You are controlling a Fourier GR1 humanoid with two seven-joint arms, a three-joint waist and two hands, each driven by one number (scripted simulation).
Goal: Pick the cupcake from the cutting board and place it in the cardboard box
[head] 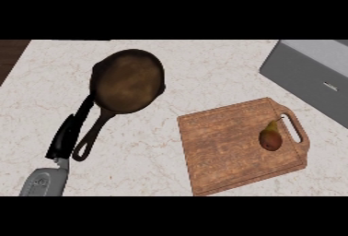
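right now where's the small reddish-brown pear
In the head view the small reddish-brown pear lies on the right part of the brown wooden cutting board, beside its handle slot, right of the dark cast-iron skillet.

The left hand (pixel 66 138) lies partly under the frying pan's (pixel 127 80) rim and alongside its handle, so its fingertips are hidden. Its forearm (pixel 42 182) is cut off at the bottom. The grey box (pixel 314 76) runs past the right edge. The right hand is nowhere in view.
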